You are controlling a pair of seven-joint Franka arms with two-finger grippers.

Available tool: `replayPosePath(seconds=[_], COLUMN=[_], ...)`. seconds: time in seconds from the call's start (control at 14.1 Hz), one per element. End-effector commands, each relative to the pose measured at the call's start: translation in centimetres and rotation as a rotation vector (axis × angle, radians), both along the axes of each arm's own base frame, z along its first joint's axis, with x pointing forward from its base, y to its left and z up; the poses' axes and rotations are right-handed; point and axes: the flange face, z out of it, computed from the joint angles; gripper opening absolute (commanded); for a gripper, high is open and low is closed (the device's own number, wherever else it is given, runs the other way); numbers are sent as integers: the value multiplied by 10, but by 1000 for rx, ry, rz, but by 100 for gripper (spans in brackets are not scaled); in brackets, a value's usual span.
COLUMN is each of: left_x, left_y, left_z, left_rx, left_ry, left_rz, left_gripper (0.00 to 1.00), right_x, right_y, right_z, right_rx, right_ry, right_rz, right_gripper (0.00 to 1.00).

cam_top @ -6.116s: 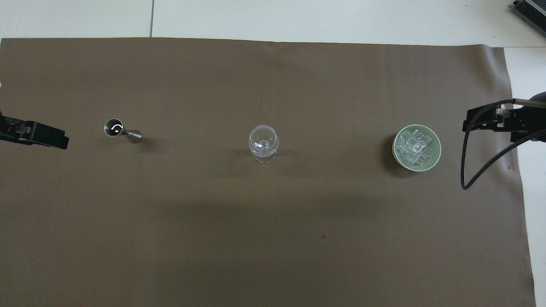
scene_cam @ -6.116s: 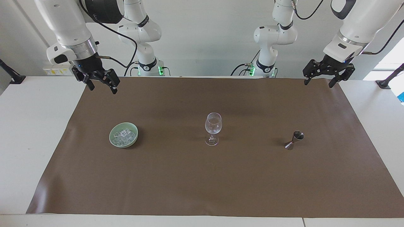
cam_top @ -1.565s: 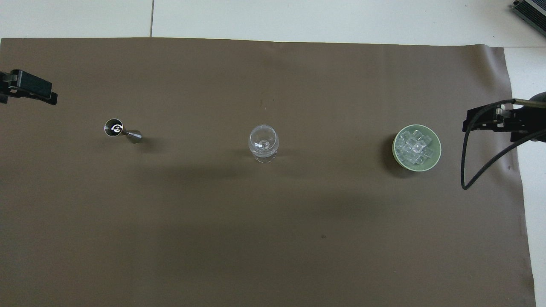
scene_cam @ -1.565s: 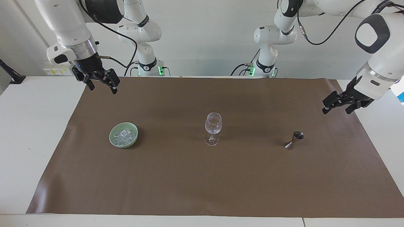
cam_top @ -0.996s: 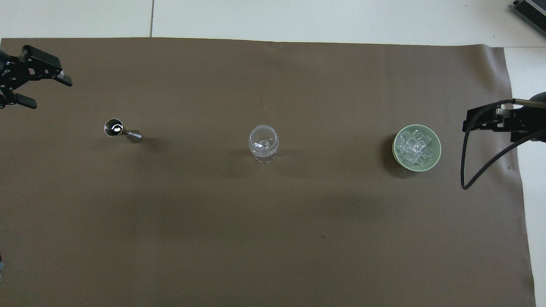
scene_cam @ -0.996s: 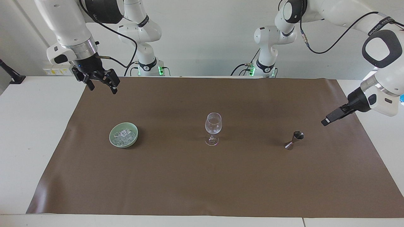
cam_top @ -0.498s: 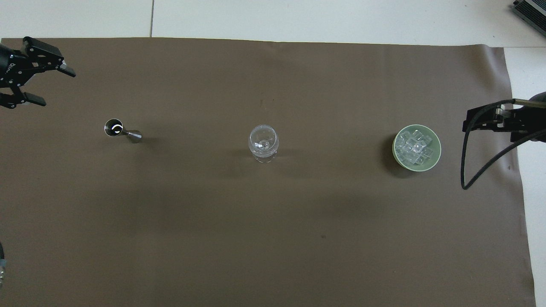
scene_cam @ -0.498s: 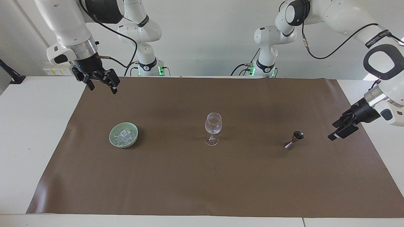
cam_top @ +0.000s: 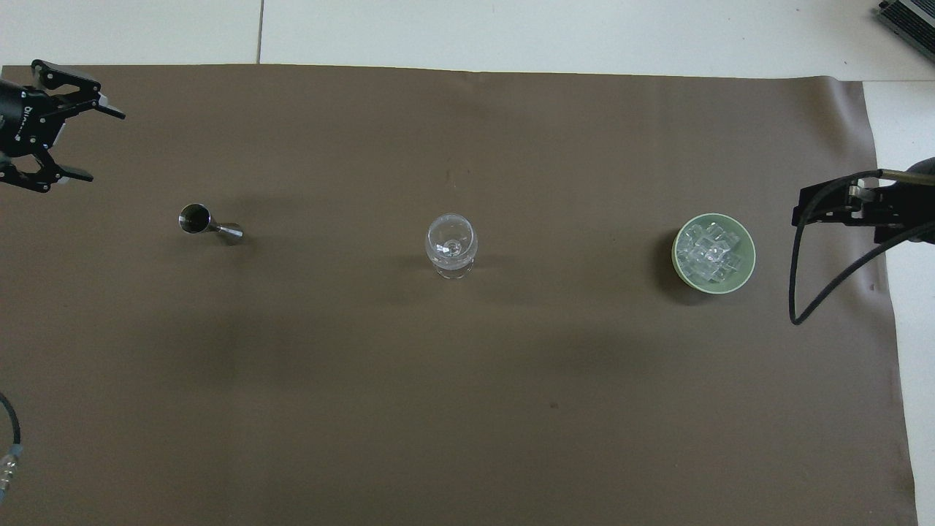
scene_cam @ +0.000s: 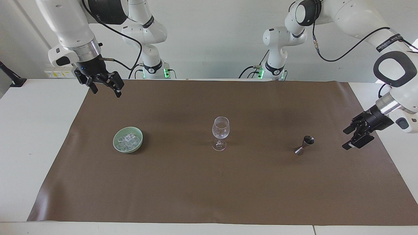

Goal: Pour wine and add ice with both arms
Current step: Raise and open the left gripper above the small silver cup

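A steel jigger (scene_cam: 304, 145) (cam_top: 208, 223) stands on the brown mat toward the left arm's end. A clear stemmed glass (scene_cam: 220, 129) (cam_top: 451, 241) stands upright mid-mat. Toward the right arm's end, a green bowl (scene_cam: 116, 145) (cam_top: 678, 272) holds the heap of ice (scene_cam: 128, 140) (cam_top: 712, 252). My left gripper (scene_cam: 346, 138) (cam_top: 104, 146) hangs open and well above the mat's end, beside the jigger and apart from it. My right gripper (scene_cam: 106, 93) (cam_top: 803, 208) waits open, high over the mat's corner by the bowl. No wine shows in either view.
The brown mat (scene_cam: 209, 189) covers most of the white table (scene_cam: 29, 137). A black cable (cam_top: 796, 307) loops down from the right wrist next to the bowl. A grey device (cam_top: 909, 18) sits at the table's corner farthest from the robots.
The left arm has swung out and down from its high rest, and its gripper has turned to point at the jigger. The right arm, glass, bowl and jigger have not moved.
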Motion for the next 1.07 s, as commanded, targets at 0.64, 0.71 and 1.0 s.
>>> replayPosePath(seconds=[0.64, 0.71, 1.0], left_x=[-4, -2, -1], left_y=[59, 67, 85], left_z=[-44, -58, -76], left_rx=[-371, -401, -512], left_ry=[182, 202, 229], left_rz=[365, 395, 482], left_gripper=[100, 100, 100], right_x=[-7, -7, -7], right_y=[-1, -1, -1], right_z=[1, 1, 1], right_rx=[25, 26, 26], right_ry=[5, 5, 5], right_rz=[14, 14, 14], right_gripper=[100, 100, 100])
